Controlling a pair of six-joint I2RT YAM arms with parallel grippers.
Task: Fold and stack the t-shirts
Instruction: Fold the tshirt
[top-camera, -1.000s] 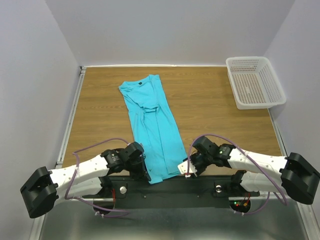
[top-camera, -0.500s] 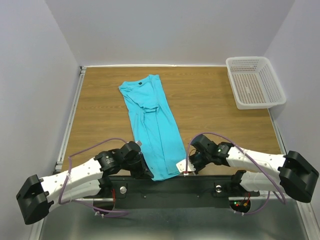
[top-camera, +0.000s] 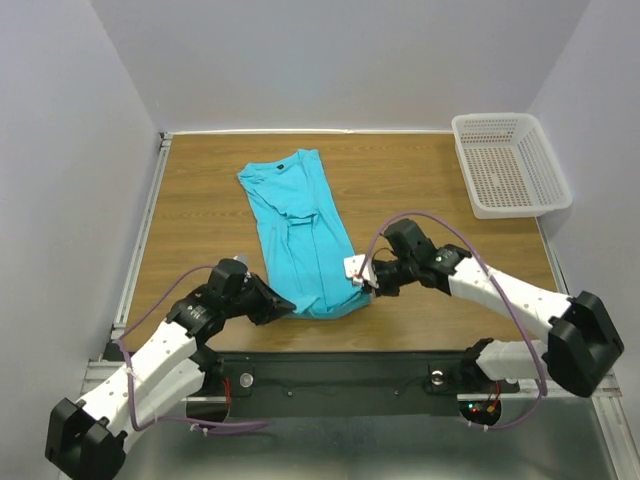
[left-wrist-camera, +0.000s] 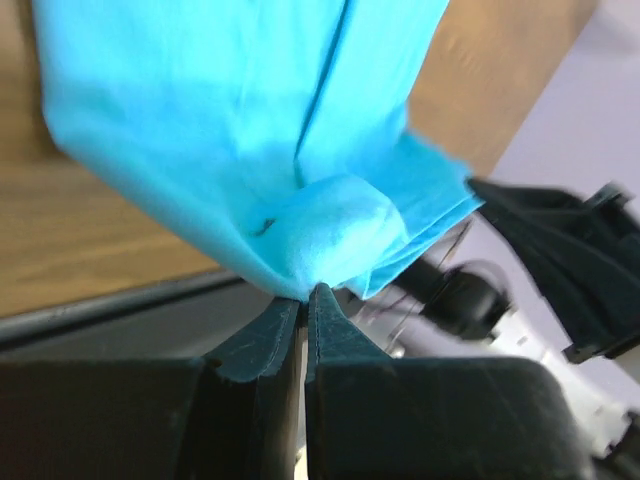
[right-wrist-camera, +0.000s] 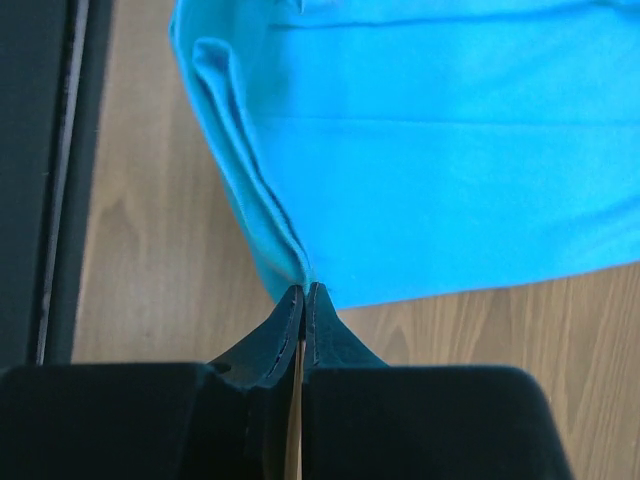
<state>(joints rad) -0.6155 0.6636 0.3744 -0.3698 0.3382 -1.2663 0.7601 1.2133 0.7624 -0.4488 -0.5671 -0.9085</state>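
Note:
A bright turquoise t-shirt (top-camera: 300, 225) lies lengthwise on the wooden table, collar at the far end, folded narrow. Its near hem is lifted and doubled back toward the middle. My left gripper (top-camera: 287, 306) is shut on the hem's left corner; in the left wrist view the cloth (left-wrist-camera: 300, 150) bunches right at the closed tips (left-wrist-camera: 307, 296). My right gripper (top-camera: 366, 284) is shut on the hem's right corner; the right wrist view shows the folded edge of the cloth (right-wrist-camera: 400, 130) pinched at the tips (right-wrist-camera: 304, 291) just above the wood.
A white plastic mesh basket (top-camera: 510, 165) stands at the table's far right corner. A black rail (top-camera: 340, 375) runs along the near edge between the arm bases. Grey walls close in the left, back and right sides.
Both grippers have lifted the shirt's near hem from the table's front edge and carried it away from the bases, so the lower part now doubles over. The right gripper closed on the cloth.

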